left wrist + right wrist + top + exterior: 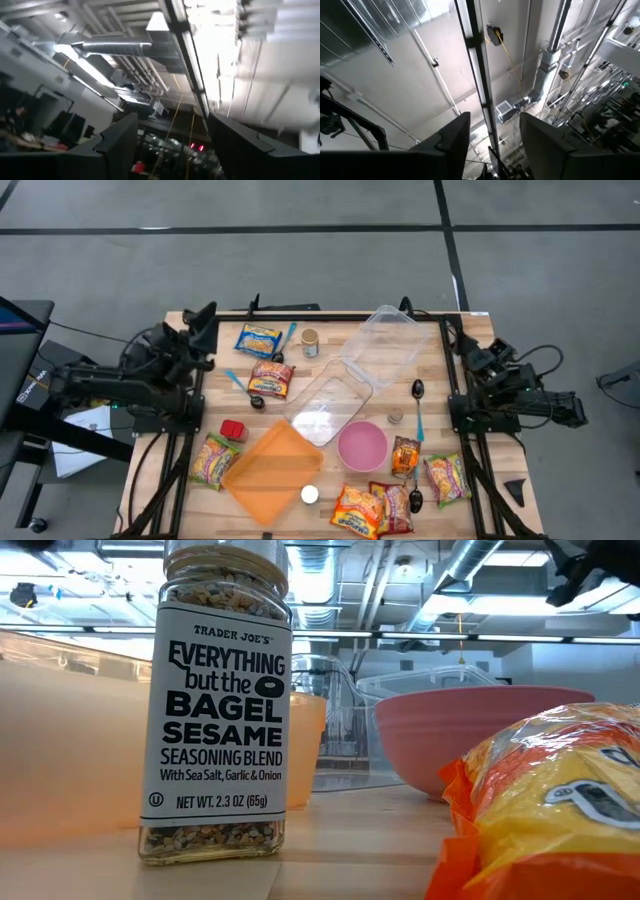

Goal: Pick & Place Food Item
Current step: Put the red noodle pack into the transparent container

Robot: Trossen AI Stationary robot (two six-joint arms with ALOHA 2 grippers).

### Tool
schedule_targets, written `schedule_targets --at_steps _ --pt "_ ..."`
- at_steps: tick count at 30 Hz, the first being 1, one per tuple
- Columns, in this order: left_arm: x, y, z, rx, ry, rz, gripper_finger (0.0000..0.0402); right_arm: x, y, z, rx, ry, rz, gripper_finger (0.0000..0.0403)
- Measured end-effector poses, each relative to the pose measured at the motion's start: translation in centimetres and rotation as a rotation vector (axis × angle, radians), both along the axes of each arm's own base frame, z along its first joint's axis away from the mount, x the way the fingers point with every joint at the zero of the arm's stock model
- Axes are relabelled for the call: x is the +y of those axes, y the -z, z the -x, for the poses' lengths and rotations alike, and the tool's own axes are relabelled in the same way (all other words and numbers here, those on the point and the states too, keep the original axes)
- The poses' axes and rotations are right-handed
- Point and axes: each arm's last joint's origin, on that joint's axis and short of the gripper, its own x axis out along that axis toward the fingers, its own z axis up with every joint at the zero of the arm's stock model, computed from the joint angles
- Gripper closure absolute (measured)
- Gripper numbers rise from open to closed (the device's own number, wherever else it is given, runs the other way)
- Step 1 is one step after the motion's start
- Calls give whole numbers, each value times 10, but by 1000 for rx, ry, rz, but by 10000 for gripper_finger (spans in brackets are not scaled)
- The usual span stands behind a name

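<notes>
My left gripper point(172, 150) sits folded back off the table's left edge, well away from the round pink plastic bowl point(362, 445), its 2 dark fingers point(117, 145) parted with nothing between them, aimed at ceiling ducts. My right gripper point(492, 145) rests beyond the table's right edge, on the far side of that bowl, fingers likewise apart and empty.

On the wooden table point(475, 330), crinkly orange-and-yellow noodle packets lie scattered: 1 packet point(405, 455) just right of the bowl, 2 packets point(375, 508) below it, another point(446, 478) farther right. An orange plastic container point(272, 470) lies left of the bowl, with a clear plastic container point(325, 405) above-right. A glass jar of bagel sesame seasoning point(215, 705) stands upright close to the low camera, the bowl behind it to its right.
</notes>
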Motion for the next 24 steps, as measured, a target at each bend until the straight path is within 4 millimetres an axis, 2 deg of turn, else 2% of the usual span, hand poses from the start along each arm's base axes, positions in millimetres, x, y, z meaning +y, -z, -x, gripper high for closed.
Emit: schedule_targets --at_steps 6,10,16,24 --pt "0 -48 -16 158 -66 -68 155 1 -12 6 -42 -2 10 181" --pt "0 -66 -20 195 -90 -94 151 4 -32 15 -84 -22 74 173" --pt "0 -71 -22 192 -93 -97 152 7 -80 20 -78 -17 218 178" --pt "1 -70 -22 203 -90 -94 153 7 -153 1 157 2 302 179"
